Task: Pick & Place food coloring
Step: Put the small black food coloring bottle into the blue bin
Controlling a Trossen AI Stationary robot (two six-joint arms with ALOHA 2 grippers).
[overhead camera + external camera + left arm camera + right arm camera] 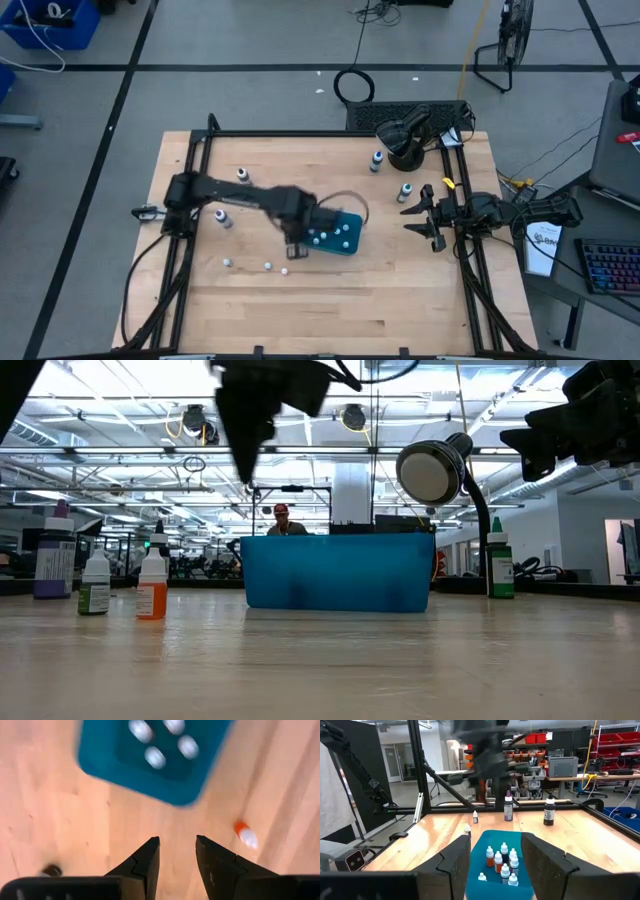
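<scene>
Several small white-capped food coloring bottles (502, 862) stand upright in the teal tray (350, 245) at mid-table. Three more small ones (267, 266) stand loose on the wood nearer the front; one is orange (246, 834). My left gripper (177, 840) points down, open, above bare table just left of the tray (150, 775), with nothing between its fingers. It also shows from above (293, 243) and as a dark shape in the low view (250, 430). My right gripper (496, 839) waits open at the right edge (408, 217), level, facing the tray.
Taller dark bottles stand at the far left (243, 175), left (225, 218) and far right (377, 160), (405, 192). A black round object with a cable (405, 135) sits at the far right corner. Black frame rails (200, 160) border the table.
</scene>
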